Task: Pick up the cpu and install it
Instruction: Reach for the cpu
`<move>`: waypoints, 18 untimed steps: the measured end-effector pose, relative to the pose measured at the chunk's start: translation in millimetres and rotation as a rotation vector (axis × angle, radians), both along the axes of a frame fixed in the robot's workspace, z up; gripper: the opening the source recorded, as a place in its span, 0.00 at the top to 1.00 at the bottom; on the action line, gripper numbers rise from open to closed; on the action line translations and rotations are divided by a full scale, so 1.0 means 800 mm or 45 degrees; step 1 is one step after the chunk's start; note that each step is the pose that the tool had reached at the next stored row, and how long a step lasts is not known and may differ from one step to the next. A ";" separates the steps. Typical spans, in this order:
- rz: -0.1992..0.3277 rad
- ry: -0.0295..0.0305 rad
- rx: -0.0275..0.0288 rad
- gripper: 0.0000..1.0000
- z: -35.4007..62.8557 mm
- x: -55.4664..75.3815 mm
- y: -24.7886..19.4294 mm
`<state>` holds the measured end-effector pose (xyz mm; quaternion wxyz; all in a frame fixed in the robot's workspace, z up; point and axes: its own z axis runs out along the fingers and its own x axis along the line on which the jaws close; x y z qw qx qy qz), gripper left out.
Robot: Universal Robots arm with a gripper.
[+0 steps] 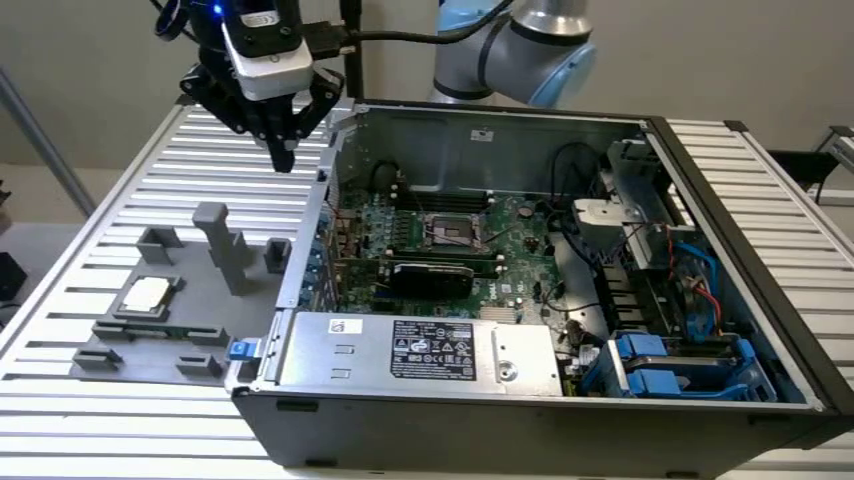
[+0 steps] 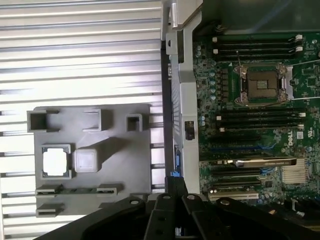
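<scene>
Shut and empty, my black gripper (image 1: 283, 152) hovers; pickup not begun. Flat silvery-white square cpu (image 1: 147, 292) lies at seven o'clock on grey fixture (image 1: 200, 330); grasping needs opened jaws.

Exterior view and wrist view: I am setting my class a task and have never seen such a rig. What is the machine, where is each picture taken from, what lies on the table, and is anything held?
The machine is one robot arm ending in a black gripper, shut and holding nothing. The exterior view comes from a camera off the arm, looking down on the slatted table. The wrist view comes from a camera on the arm's wrist, looking straight down. On the table lie a grey holder plate and an open computer case. The cpu, a small silvery square, sits in a recess of the plate. Inside the case are the green motherboard and its dark socket. The gripper hangs above the table beside the case.
</scene>
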<state>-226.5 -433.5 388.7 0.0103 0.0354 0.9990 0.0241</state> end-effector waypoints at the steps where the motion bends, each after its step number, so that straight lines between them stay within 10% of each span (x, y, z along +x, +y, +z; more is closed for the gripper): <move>1: 0.000 -0.0001 0.0001 0.89 0.000 -0.006 -0.0001; 18: 0.000 0.0000 0.0000 0.89 -0.008 -0.109 -0.0012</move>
